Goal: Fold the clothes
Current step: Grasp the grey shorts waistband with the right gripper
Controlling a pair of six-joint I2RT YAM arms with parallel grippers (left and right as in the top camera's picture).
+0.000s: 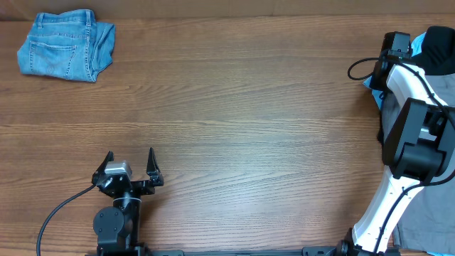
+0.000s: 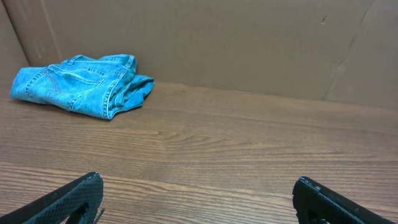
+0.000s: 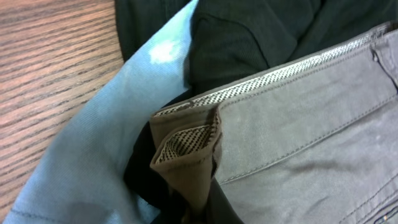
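We record, by colour and pattern:

- Counter (image 1: 249, 107): mid-brown wood, with fine darker grain lines running across it.
- Back wall (image 2: 249, 43): plain cardboard brown.
- Denim piece (image 1: 65, 45): faded mid-blue, paler along the seams, with tan stitching.
- Grey garment (image 3: 311, 124): flat mid-grey, with seam stitching in the same tone.
- Mesh band (image 3: 280, 78) on the grey garment: whitish, speckled with small dark dots.
- Folded lining (image 3: 186, 168): olive-brown, with a dark dotted mesh patch.
- Light-blue piece (image 3: 93, 149): pale sky blue and unpatterned, with one lighter blotch.
- Black piece (image 3: 249, 31): solid black.
- Left end effector (image 1: 130, 156): black.
- Right arm (image 1: 405, 85): white shells and black joints.
- Cable (image 1: 57, 213): black.
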